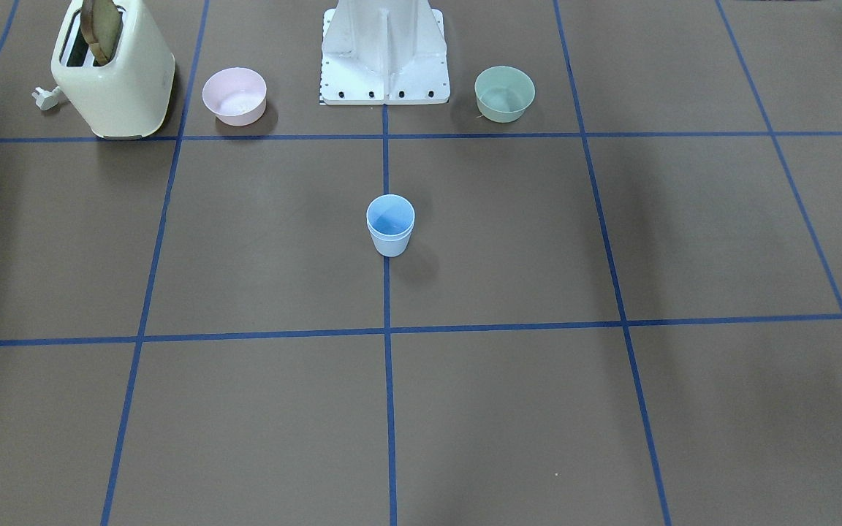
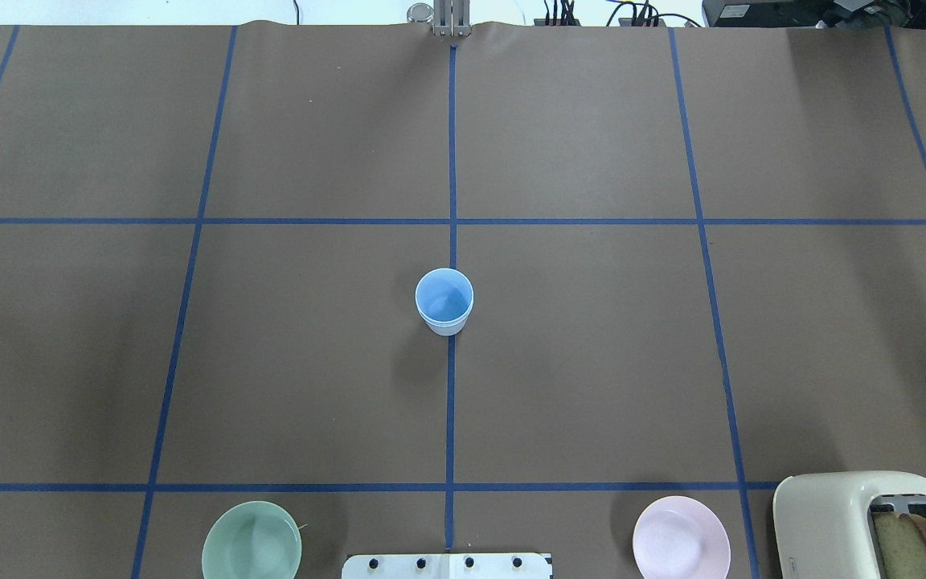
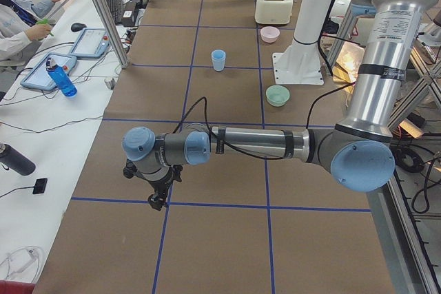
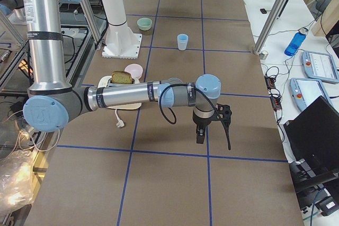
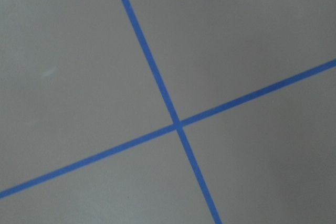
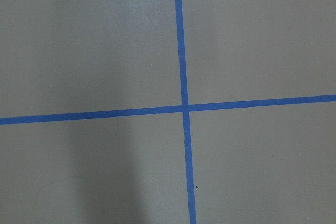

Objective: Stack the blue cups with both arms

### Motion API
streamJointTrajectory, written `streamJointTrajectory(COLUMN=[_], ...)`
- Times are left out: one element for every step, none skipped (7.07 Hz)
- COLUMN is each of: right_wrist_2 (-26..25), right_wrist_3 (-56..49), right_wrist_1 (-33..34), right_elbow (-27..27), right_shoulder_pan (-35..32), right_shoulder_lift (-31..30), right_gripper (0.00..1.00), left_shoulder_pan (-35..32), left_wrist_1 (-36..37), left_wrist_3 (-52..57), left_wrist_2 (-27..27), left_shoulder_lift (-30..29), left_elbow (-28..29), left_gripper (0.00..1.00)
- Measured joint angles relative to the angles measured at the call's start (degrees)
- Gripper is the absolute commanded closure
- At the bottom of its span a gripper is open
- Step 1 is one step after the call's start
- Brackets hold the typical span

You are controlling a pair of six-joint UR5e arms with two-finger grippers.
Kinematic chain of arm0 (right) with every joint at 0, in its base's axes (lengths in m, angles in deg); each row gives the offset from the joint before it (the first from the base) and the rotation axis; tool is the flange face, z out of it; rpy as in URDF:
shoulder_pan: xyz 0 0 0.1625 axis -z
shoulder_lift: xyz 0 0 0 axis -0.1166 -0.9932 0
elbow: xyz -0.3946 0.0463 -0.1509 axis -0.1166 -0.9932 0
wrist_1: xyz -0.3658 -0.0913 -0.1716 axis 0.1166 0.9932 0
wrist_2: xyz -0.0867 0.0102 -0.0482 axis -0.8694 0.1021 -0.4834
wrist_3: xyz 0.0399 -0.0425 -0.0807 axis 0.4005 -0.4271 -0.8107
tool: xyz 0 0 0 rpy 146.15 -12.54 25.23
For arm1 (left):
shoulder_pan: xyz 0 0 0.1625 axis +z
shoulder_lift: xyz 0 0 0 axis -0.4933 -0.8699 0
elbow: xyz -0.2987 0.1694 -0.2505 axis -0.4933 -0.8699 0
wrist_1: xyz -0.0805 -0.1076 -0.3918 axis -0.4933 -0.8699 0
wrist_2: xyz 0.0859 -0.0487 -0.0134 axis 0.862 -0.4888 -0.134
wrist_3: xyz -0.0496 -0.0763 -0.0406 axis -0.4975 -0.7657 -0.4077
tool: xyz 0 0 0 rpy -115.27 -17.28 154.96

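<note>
Table first: brown paper with a blue tape grid, running edge to edge in the overhead view. We see cables and gear along the far edge.

Left arm lies low and stretched out over the table end on the robot's left. Right arm does the same at the opposite end. Both are well apart from the middle squares.

White base stand sits at the robot-side edge on the centre line. Cream toaster, with a bread slice up in a slot, stands in the same edge row on the robot's right.

Pink bowl is between toaster and stand, and green bowl is on the stand's other side. Both are upright.

Blue cups stand upright on the centre tape line in the middle row. A second rim shows just under the top one, so we read one nested in the other, with bare paper on all sides.

Left gripper and right gripper point down near tape crossings, with nothing seen in either. Their fingers are spread. Both wrist views show only paper and crossed tape.
</note>
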Motion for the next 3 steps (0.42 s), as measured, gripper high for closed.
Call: streamJointTrajectory(right_wrist_2=[0.01,0.02,0.02], right_wrist_3=[0.01,0.01,0.01], right_wrist_1=[0.01,-0.01,-0.03], right_elbow=[0.23,0.29,0.37], right_shoulder_pan=[0.01,0.03,0.04], right_shoulder_lift=[-0.18,-0.27,-0.32], right_gripper=[0.0,0.0,0.0], left_shoulder_pan=[-0.01,0.0,0.03], left_wrist_1=[-0.1,-0.14,-0.16], left_wrist_3=[-1.5,-2.22,-2.48], left_wrist_2=[-0.05,-0.1,-0.12], left_shoulder_lift=[2.68,4.29,4.92], left_elbow=[-3.24,-5.18,-5.95], left_gripper=[0.02,0.02,0.02])
